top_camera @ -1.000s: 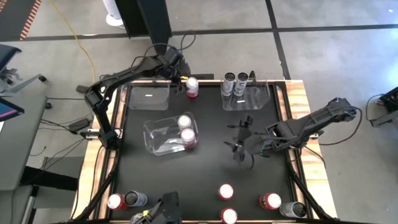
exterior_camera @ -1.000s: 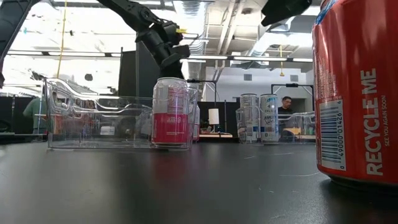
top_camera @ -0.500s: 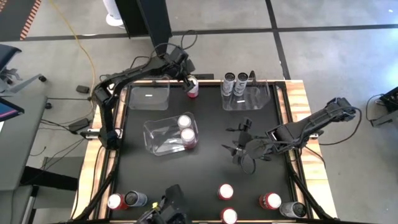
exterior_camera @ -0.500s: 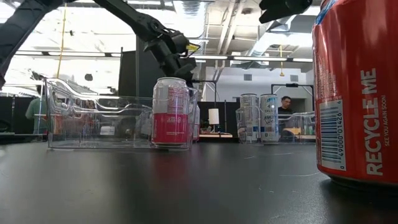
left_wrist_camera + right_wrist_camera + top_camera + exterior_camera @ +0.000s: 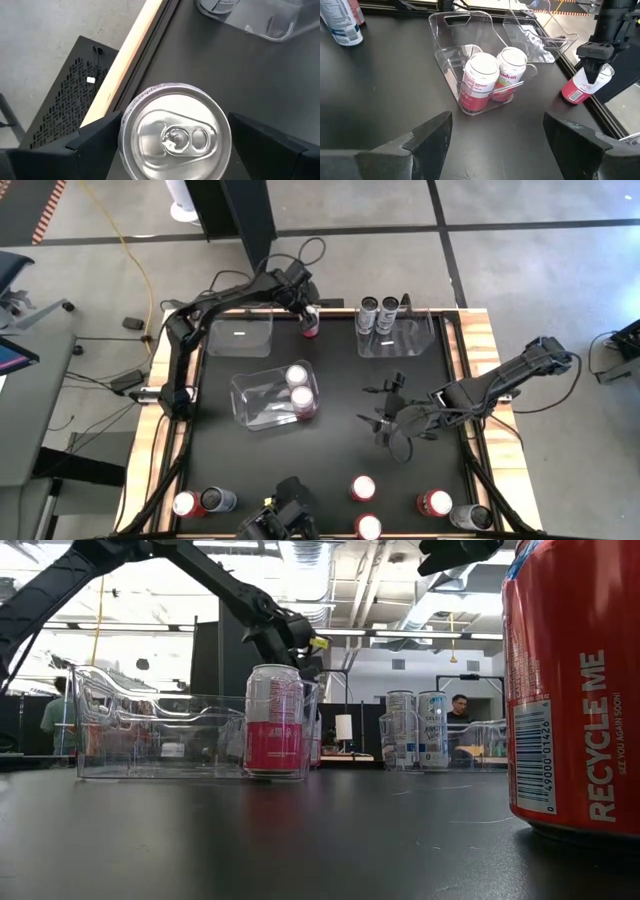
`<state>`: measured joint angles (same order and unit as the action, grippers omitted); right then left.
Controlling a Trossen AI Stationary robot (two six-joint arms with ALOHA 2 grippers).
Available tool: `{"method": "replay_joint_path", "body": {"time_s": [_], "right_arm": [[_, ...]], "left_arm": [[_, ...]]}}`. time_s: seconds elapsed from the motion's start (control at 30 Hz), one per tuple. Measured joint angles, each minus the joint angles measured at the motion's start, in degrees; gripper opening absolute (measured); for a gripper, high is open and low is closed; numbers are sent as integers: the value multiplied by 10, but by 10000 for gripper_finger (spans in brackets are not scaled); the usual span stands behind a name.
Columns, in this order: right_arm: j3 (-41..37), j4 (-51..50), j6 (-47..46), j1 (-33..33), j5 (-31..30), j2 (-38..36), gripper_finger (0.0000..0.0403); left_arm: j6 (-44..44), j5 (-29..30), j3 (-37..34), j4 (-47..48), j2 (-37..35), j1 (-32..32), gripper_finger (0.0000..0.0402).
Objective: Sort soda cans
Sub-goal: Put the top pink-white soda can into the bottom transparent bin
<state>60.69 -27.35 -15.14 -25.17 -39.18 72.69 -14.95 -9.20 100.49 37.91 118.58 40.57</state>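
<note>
**Left gripper poised over a pink-and-white can**

Left gripper [image 5: 175, 145]: 2 fingers [image 5: 97, 147] spread, unclosed, flanking the pink-and-white can [image 5: 175, 132] directly between them. Rigid, smooth, probably light; grip mid-wall. Right gripper [image 5: 495, 145] spread, empty, above the counter [image 5: 395, 90].

A red can [image 5: 575, 690] loomed close on the dark bench [image 5: 300, 840]; a pink-and-white can [image 5: 273, 720] stood inside a clear bin [image 5: 150, 735].

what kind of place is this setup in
Probably a robotics lab or workshop. A black-topped table with a wooden edge stands on a bare concrete floor with cables trailing across it. The low view shows exposed ceiling ducts and a person at a desk in the background.
</note>
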Motion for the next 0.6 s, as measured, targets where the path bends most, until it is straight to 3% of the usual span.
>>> {"method": "replay_joint_path", "body": {"time_s": [0.33, 0.6], "right_arm": [[0, 0, 0, 0, 0, 0, 328], [0, 0, -3, 0, 1, 0, 328]], "left_arm": [[7, 6, -4, -28, 8, -3, 353], [21, -1, -4, -31, 46, -7, 317]]}}
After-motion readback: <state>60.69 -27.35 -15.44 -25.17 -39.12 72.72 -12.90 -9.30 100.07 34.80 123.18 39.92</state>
